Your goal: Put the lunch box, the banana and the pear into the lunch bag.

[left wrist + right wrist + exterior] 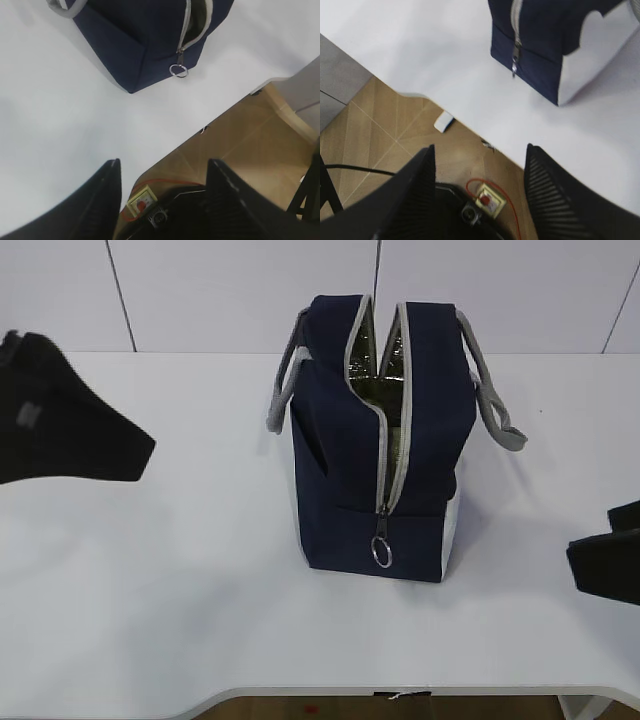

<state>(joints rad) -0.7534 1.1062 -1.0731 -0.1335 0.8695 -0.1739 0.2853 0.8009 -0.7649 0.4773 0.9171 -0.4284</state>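
Note:
The navy lunch bag (350, 460) stands upright in the middle of the white table (150, 590). Its grey zipper is open at the top and partway down the front, with the metal ring pull (382, 552) hanging low. Silver lining shows inside the opening. The bag also shows in the left wrist view (140, 40) and the right wrist view (540, 45). The lunch box, the banana and the pear are hidden or out of view. My left gripper (162, 170) is open and empty, off to the bag's left. My right gripper (479, 155) is open and empty, off to the bag's right.
The table's front edge (400, 695) runs close below the bag. Beyond it is wooden floor (395, 135) with a yellow box with a red button (489, 200) and a red cable.

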